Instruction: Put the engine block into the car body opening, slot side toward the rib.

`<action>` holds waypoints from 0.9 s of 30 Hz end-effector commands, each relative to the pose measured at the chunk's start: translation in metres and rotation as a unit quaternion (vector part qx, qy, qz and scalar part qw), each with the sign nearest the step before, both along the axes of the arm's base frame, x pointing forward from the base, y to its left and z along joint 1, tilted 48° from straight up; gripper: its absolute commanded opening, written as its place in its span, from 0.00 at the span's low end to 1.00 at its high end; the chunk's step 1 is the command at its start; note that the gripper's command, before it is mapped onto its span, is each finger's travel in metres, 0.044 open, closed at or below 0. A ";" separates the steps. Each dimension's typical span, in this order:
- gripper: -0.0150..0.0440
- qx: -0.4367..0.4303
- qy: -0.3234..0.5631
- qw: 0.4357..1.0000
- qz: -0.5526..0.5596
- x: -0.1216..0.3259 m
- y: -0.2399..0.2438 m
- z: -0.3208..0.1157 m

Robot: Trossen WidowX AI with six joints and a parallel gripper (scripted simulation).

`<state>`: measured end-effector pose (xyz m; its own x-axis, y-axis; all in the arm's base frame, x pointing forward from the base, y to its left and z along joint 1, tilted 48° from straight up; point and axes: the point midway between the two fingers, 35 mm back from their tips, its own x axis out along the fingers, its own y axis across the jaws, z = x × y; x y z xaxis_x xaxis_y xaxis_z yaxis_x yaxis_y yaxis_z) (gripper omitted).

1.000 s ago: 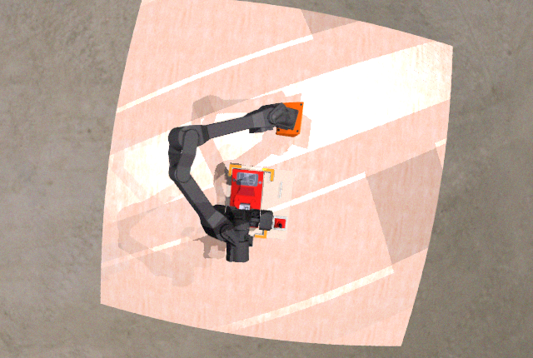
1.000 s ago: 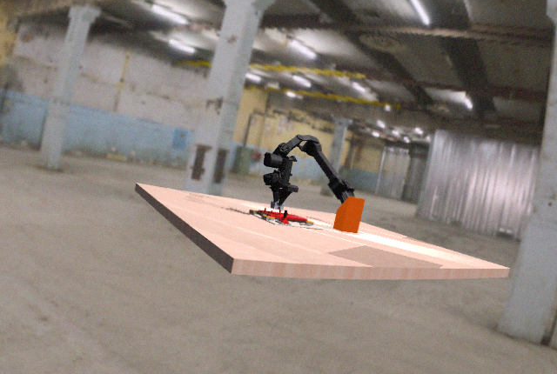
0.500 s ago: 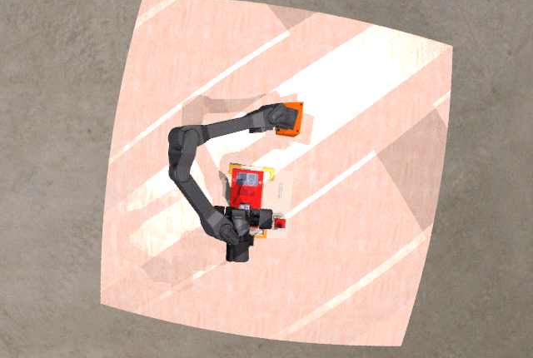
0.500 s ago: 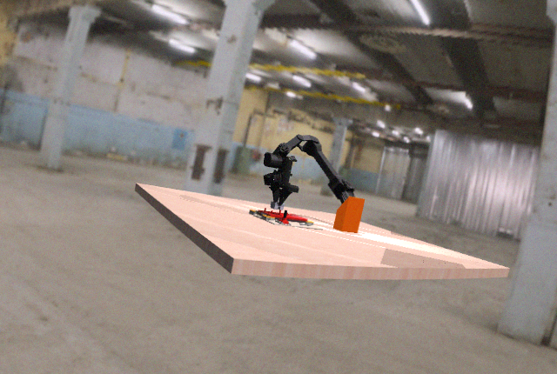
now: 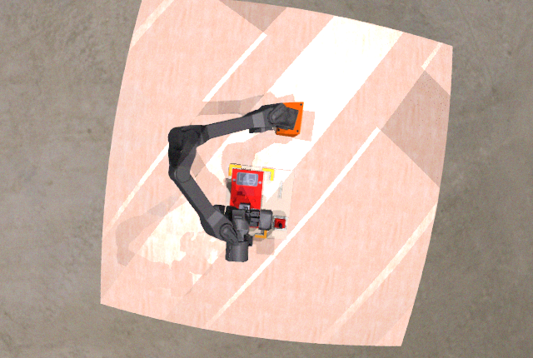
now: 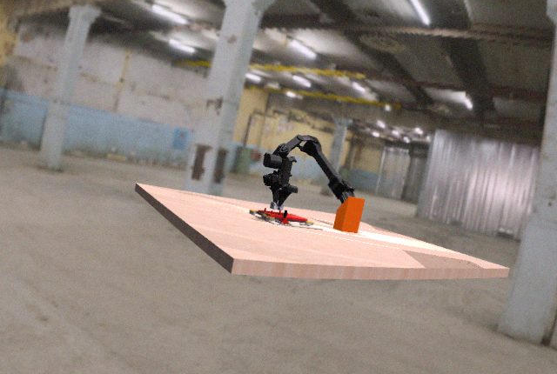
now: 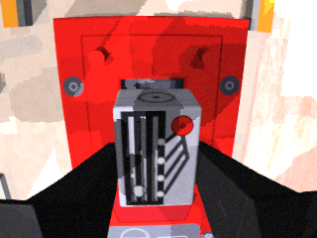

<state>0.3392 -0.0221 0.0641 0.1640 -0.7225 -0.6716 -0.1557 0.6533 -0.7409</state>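
Note:
The car body (image 5: 255, 196) (image 6: 294, 217) (image 7: 69, 55) is a flat red piece lying on a printed sheet. Its dark opening (image 7: 152, 83) shows just beyond the engine block; the rest of the opening is hidden behind the block. The grey engine block (image 7: 156, 156) (image 5: 244, 206) (image 6: 273, 205) has black slots on the left of its visible face and a red dot at its upper right. My gripper (image 7: 156, 151) (image 6: 277, 203) is shut on the engine block and holds it upright above the car body. The block's bottom and the rib cannot be made out.
Yellow-orange corner brackets (image 5: 269, 171) (image 7: 264, 17) stand around the car body. A small red part (image 5: 280, 222) is on a pale pad to its right. The orange arm base (image 5: 294, 128) (image 6: 349, 216) stands on the pink wooden table (image 5: 163, 44) (image 6: 314, 253).

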 end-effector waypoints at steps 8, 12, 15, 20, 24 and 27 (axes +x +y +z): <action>0.52 -0.003 0.006 1.000 0.005 0.000 -0.003 -0.002; 0.52 -0.003 0.004 1.000 0.003 0.000 -0.003 -0.003; 0.52 -0.003 0.004 1.000 0.003 0.000 -0.004 -0.003; 0.52 -0.003 0.005 1.000 0.004 0.000 -0.005 -0.004; 0.52 -0.003 0.006 1.000 0.005 0.000 -0.006 -0.005; 0.52 -0.003 0.006 1.000 0.005 0.000 -0.006 -0.005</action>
